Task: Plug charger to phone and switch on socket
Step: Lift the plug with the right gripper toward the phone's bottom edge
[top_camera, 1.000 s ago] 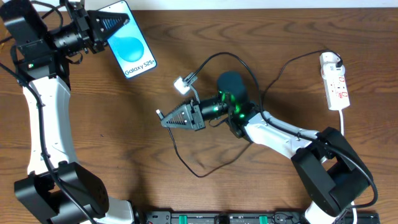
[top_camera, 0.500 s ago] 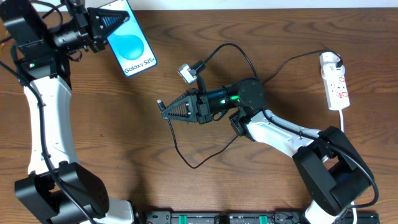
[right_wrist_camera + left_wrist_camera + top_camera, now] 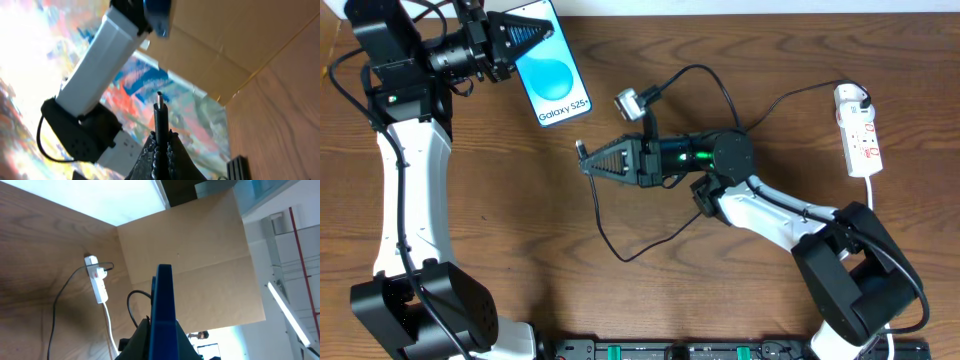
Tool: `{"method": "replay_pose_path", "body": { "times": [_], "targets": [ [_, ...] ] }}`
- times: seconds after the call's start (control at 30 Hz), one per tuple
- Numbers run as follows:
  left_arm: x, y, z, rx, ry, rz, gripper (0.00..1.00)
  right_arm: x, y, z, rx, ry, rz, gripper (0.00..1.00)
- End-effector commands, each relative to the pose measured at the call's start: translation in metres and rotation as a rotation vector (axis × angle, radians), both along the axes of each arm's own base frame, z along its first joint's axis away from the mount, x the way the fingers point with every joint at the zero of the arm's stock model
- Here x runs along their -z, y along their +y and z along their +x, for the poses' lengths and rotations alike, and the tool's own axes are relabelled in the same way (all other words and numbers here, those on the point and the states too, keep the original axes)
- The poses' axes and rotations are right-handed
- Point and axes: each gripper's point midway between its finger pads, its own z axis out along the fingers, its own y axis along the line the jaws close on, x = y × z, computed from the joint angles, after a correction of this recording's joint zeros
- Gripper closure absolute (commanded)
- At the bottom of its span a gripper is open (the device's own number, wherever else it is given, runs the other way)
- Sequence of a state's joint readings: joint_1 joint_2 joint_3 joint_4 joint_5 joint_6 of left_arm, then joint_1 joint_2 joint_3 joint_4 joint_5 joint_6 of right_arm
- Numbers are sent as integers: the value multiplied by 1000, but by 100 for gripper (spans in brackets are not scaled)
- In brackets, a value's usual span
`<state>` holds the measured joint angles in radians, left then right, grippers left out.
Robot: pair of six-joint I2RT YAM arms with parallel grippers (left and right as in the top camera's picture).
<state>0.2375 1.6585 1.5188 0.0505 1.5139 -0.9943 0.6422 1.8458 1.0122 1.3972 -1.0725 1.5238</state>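
The phone (image 3: 557, 84), blue screen up with "Galaxy S25+" on it, hangs over the table's far left, my left gripper (image 3: 527, 40) shut on its top end. In the left wrist view the phone (image 3: 164, 302) shows edge-on between the fingers. My right gripper (image 3: 606, 163) is shut on the charger (image 3: 581, 149) near its connector tip, which points up-left toward the phone. The connector (image 3: 159, 111) stands up from the shut right gripper (image 3: 160, 145). The thin black cable loops down across the table (image 3: 620, 252). The socket (image 3: 859, 132) lies at the far right, a white plug in its top end.
A brown cardboard wall (image 3: 200, 255) stands beyond the table's right edge. The socket's white cord (image 3: 872, 190) runs down past the right arm's base (image 3: 855, 280). A black rail (image 3: 680, 351) lines the front edge. The left arm's white link (image 3: 415, 190) spans the left side.
My left gripper has carried the phone right and slightly down. My right gripper has risen and swung level, the connector tip now pointing more toward the phone.
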Motion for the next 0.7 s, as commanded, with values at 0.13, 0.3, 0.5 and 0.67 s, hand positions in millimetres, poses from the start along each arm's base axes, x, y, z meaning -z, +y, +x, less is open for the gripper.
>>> {"method": "replay_pose_path", "body": {
  "times": [0.13,0.3,0.5,0.67],
  "targets": [
    [-11,-4,-12,46,-68,12,93,-5,-5,17,87,-40,39,99],
    [-12,-7,-15,63,-82,15,93,-3,-4,18,90,-42,33,99],
    [-11,-24,-18,106,-88,15,93,4,1,17,88,-36,9,99],
    [-11,-26,-19,111,-116,23,93,4,1,16,85,-37,8,99]
  ]
}}
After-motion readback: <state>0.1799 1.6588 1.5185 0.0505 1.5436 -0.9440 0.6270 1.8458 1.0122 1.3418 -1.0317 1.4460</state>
